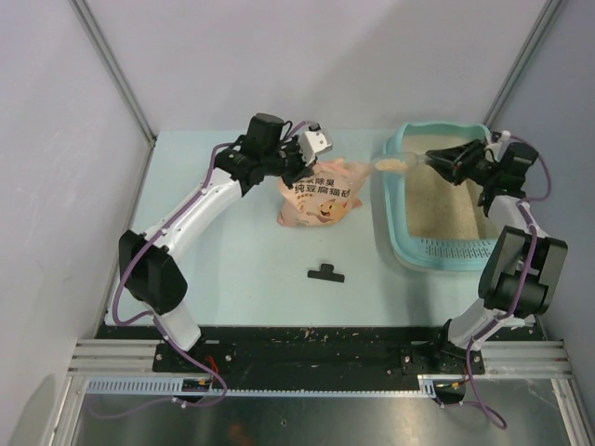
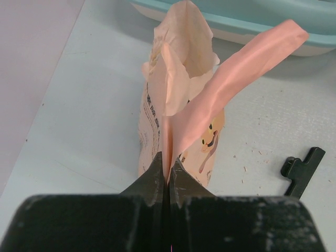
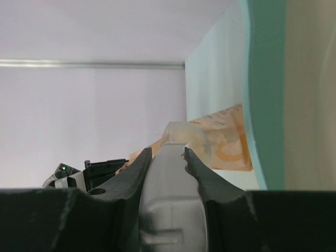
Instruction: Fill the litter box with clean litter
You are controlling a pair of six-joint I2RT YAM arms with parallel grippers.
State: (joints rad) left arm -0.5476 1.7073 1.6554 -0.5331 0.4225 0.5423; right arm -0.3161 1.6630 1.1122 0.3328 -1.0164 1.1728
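Observation:
The teal litter box (image 1: 398,243) lies at the right of the table, with beige clean litter (image 1: 444,200) spread over its floor. In the right wrist view its rim (image 3: 265,94) runs down the right side with the litter (image 3: 312,105) beyond it. My right gripper (image 1: 448,163) is shut on the handle of a clear plastic scoop (image 1: 391,165), whose bowl carries litter over the box's left rim. That same right gripper (image 3: 167,152) clamps the scoop (image 3: 170,184). My left gripper (image 1: 299,154) (image 2: 168,164) is shut on the top flap of the peach-pink bag (image 1: 321,197) (image 2: 178,100), holding its mouth open.
A small black clip (image 1: 325,272) (image 2: 302,170) lies on the table in front of the bag. Crumbs of litter are scattered near the clip. The box's rim (image 2: 236,21) is to the right of the bag. Grey walls close in the back and sides.

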